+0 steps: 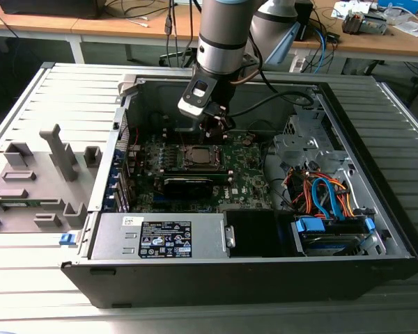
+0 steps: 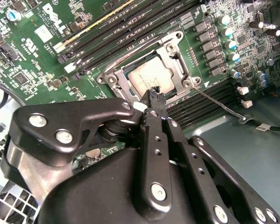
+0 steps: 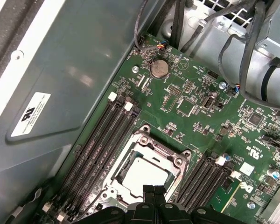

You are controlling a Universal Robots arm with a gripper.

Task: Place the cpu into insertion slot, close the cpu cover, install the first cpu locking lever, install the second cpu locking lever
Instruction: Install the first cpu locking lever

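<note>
- Black metal gripper (image 2: 154, 97) is pinched shut, tips pressed together with nothing between them as far as I can see. In both wrist views (image 3: 154, 190) it hangs just above the edge of the socket, close but not clearly touching.
- Right past the tips is the cpu (image 2: 151, 77). Its pale silver top sits flat and square in the socket, so I'd call that step done. It looks the same in the first wrist view (image 3: 142, 173).
- The cover (image 2: 173, 55) is the silver frame around the chip. It looks folded down flat over the chip's edges in both wrist views (image 3: 156, 146), so that looks done too.
- One lever (image 2: 219, 105), a thin wire rod, sticks out from a socket corner toward the bare case floor, its hooked end well clear of the frame. That reads to me as not latched yet.
- Can't pick out the other lever, so no call on that one. My guess is the lever steps are what's left.
- Further out, the green motherboard (image 3: 200, 102) has black memory slots (image 3: 105, 135) on both sides of the socket.
- In the exterior view the arm (image 1: 223, 35) reaches down into the open computer case (image 1: 376, 139), with the gripper (image 1: 216, 126) over the board.
</note>
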